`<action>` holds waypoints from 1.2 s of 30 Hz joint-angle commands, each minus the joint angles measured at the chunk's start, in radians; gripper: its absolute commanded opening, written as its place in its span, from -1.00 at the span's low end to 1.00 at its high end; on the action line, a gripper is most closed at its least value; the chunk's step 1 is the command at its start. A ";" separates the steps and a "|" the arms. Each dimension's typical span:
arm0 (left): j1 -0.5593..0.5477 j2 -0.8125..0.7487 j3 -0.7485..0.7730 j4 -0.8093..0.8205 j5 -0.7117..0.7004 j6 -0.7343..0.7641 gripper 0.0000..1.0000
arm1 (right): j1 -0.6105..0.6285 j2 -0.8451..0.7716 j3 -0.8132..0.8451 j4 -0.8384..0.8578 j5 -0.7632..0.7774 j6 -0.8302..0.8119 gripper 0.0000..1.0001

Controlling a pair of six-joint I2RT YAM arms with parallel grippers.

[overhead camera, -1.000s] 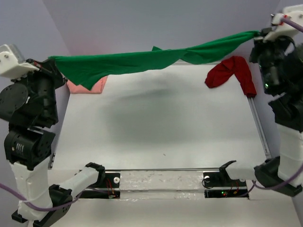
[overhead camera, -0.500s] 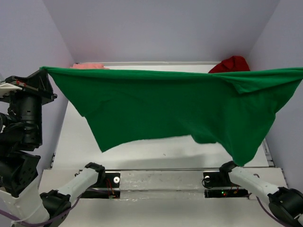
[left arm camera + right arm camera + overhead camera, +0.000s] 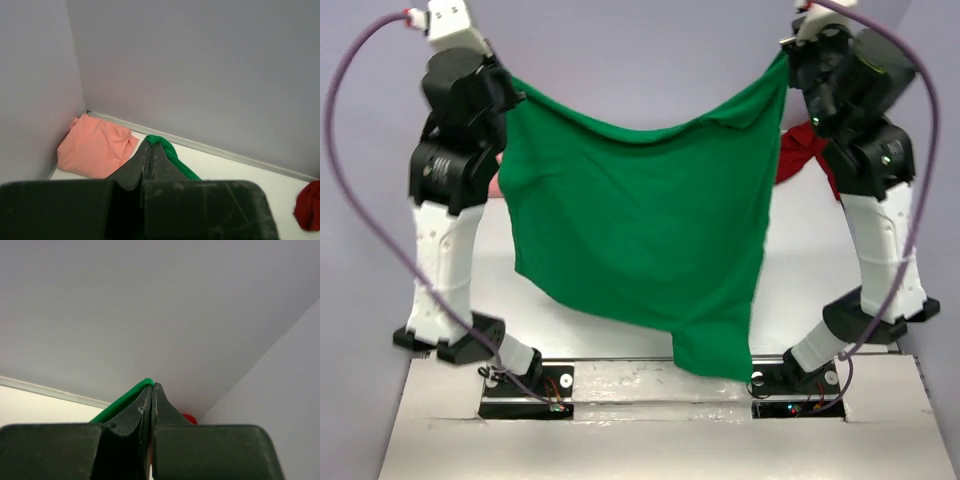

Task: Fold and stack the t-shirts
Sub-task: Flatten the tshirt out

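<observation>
Spread step: left fingers point(image 3: 148, 146) and right fingers point(image 3: 151, 387) each pinched shut on a top corner of green t-shirt point(image 3: 640, 240), hanging mid-frame over bench point(image 3: 800, 270); dark red t-shirt point(image 3: 800, 155) upper right; next, likely, lower it flat, keeping tension.

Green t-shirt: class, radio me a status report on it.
Left gripper, right gripper shut on green t-shirt's upper corners. Shirt hangs spread between them. Salmon-pink t-shirt, dark red t-shirt lie at far corners; nothing blocking.
</observation>
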 commanded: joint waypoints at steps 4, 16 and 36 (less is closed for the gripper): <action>0.063 0.158 0.198 0.004 0.058 0.020 -1.00 | -0.022 0.019 0.079 0.136 0.067 -0.111 -1.00; 0.057 -0.312 -0.246 0.179 0.156 0.014 -1.00 | -0.013 -0.347 -0.205 0.170 0.030 -0.048 -1.00; -0.049 -0.113 0.011 -0.012 -0.028 -0.010 -1.00 | 0.090 -0.297 -0.243 0.199 0.100 -0.076 -1.00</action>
